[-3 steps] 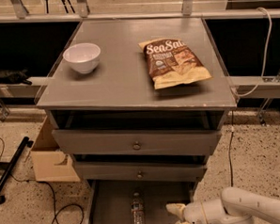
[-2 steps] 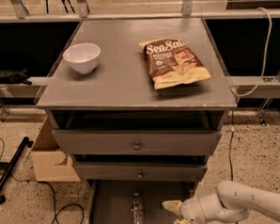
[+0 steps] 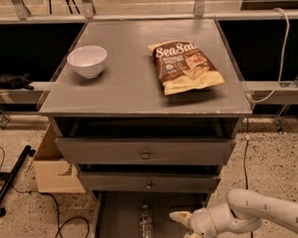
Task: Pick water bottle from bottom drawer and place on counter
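Grey counter (image 3: 137, 86) carries a white bowl (image 3: 87, 61) at left rear and a brown chip bag (image 3: 186, 66) lying flat right of centre, the two well apart. The open bottom drawer (image 3: 117, 220) has the water bottle (image 3: 146, 229) lying on its grey floor. The gripper (image 3: 187, 228) is at the drawer's right side, near the bottle but not touching, fingers spread; a cardboard box (image 3: 54, 171) sits on the speckled floor (image 3: 24, 222) left of the cabinet.
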{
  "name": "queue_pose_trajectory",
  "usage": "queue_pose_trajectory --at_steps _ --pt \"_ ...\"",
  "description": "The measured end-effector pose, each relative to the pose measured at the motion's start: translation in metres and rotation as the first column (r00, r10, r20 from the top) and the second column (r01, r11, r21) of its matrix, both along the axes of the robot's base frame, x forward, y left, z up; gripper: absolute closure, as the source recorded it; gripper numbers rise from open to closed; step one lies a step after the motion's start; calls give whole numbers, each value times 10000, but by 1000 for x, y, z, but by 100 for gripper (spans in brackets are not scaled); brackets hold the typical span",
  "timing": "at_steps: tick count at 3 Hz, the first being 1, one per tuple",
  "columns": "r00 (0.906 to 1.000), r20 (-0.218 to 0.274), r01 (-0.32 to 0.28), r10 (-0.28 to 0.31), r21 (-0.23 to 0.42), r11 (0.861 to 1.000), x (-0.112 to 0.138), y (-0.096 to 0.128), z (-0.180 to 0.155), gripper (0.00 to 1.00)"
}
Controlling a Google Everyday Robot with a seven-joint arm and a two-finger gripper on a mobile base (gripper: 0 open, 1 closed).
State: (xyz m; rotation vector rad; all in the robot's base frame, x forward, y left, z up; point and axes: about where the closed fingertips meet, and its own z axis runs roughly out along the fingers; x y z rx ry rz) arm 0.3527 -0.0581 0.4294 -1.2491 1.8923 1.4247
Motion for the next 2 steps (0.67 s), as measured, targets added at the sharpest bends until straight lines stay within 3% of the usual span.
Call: queue_pose_trajectory --at_steps 1,2 --pt "9967 682 465 -450 -210 9987 2 -2 0 0" --pt "9554 2800 1178 -940 -694 9906 -4 -2 7 0"
